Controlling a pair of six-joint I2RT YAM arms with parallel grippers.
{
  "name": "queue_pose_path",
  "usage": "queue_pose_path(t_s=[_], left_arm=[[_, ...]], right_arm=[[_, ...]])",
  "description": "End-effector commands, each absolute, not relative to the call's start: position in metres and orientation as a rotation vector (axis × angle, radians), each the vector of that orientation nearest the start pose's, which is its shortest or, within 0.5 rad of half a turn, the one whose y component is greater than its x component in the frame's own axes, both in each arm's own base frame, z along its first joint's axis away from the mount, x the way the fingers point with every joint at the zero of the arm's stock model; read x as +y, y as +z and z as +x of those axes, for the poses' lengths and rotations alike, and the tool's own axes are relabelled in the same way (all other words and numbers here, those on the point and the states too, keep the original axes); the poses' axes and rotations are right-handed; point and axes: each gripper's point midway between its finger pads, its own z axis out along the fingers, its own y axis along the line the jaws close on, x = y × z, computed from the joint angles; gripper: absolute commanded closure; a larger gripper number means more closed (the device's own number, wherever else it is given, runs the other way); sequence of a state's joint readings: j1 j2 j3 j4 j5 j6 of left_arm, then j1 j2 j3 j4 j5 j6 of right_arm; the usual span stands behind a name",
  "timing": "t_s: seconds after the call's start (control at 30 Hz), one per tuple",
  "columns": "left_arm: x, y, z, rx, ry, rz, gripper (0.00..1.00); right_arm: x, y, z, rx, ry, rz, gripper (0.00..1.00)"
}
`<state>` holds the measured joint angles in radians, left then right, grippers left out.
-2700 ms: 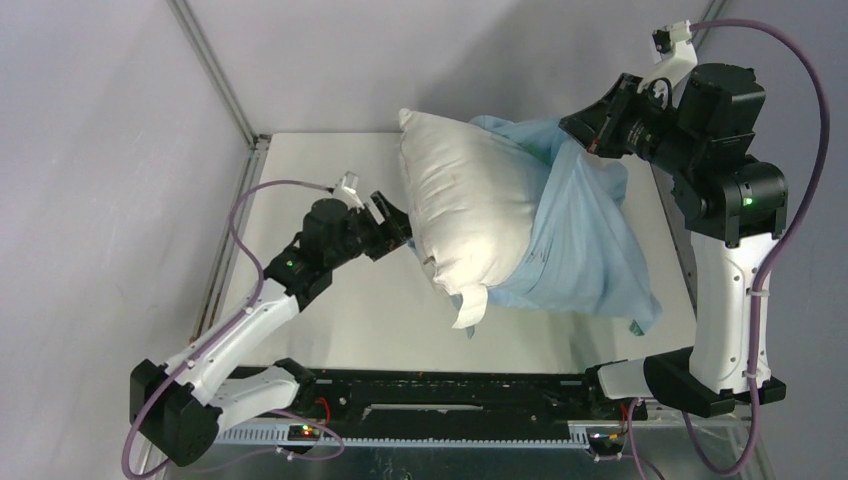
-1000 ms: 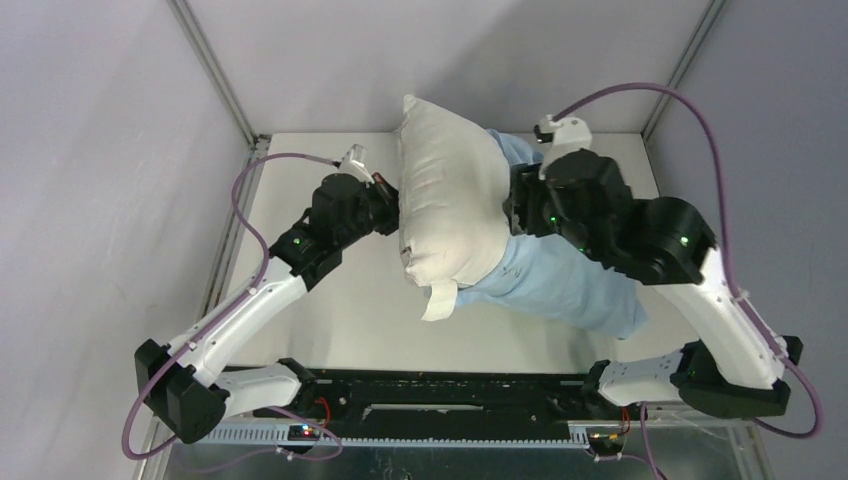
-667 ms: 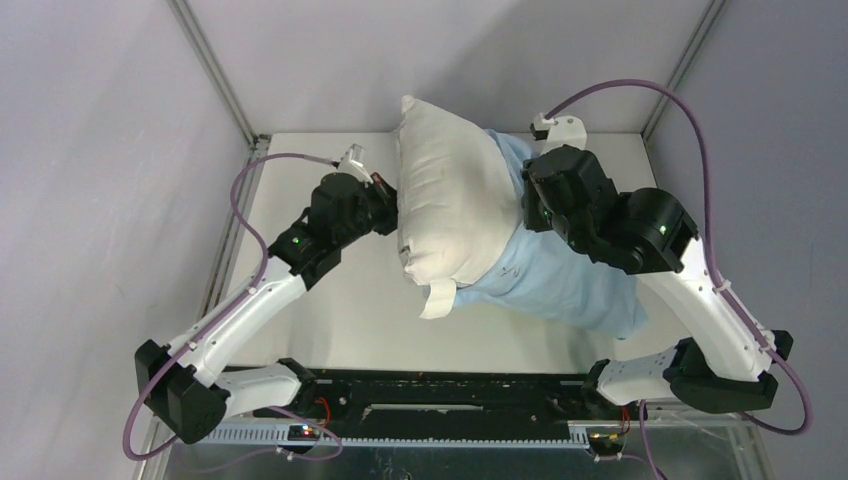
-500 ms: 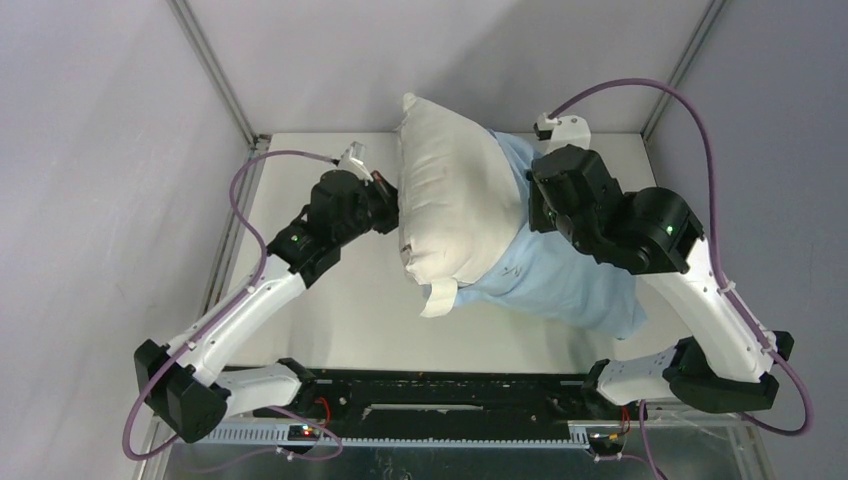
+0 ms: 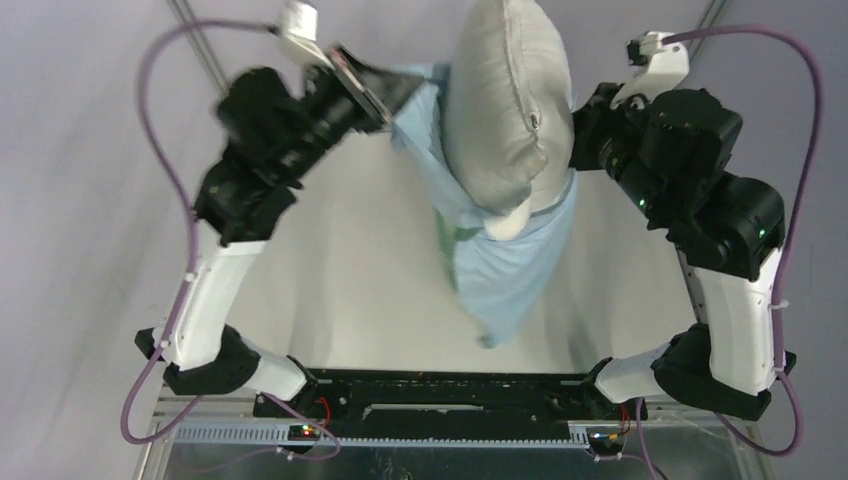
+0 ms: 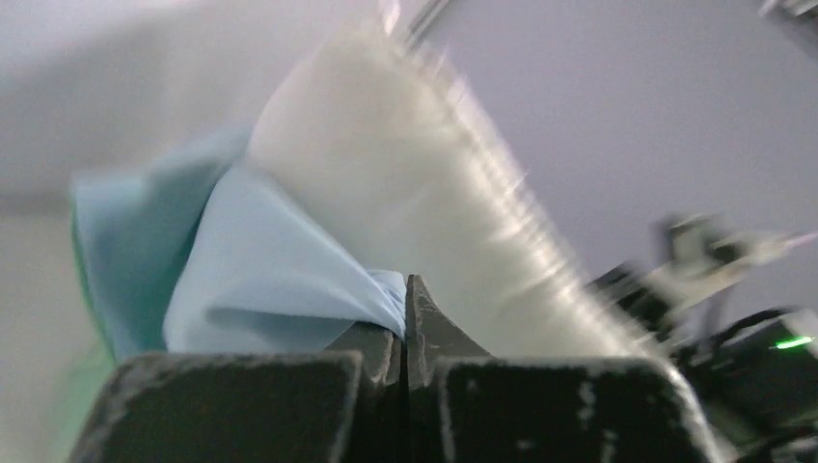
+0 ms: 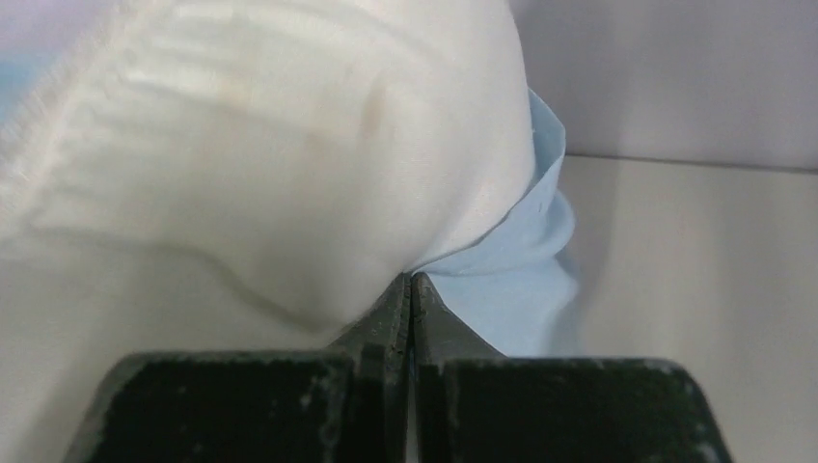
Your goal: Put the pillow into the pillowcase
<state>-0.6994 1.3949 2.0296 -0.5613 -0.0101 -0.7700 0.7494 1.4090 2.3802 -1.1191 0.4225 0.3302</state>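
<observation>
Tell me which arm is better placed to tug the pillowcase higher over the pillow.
Probably left: the left fingers pinch the pillowcase rim clear of the pillow; the right fingers sit buried against it.

plain grey walls [image 5: 80, 150] closed in a pale white table [image 5: 340, 270], metal frame posts [image 5: 713, 12] ran up the back corners, soft even light, faint shadows below.
</observation>
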Motion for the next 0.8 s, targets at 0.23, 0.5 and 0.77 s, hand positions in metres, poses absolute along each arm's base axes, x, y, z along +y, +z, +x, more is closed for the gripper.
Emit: queue_pose_path(t_s=[0.23,0.5,0.77], left_arm=[[-0.226,0.689,0.211,1.158,-1.260,0.031,1.00],[-0.133,0.797,0.149,0.636,-1.348,-0.109,1.00],[-0.235,0.742,0.189,0.906,-1.545,0.050,1.00]], right_arm=[[0.132,0.680,0.228,1.199,0.655,0.046,1.00],[0.189,0.572,0.256,1.485,0.629,-0.081,1.00],[0.144,0.609,0.280,1.424,0.585,0.025,1.00]])
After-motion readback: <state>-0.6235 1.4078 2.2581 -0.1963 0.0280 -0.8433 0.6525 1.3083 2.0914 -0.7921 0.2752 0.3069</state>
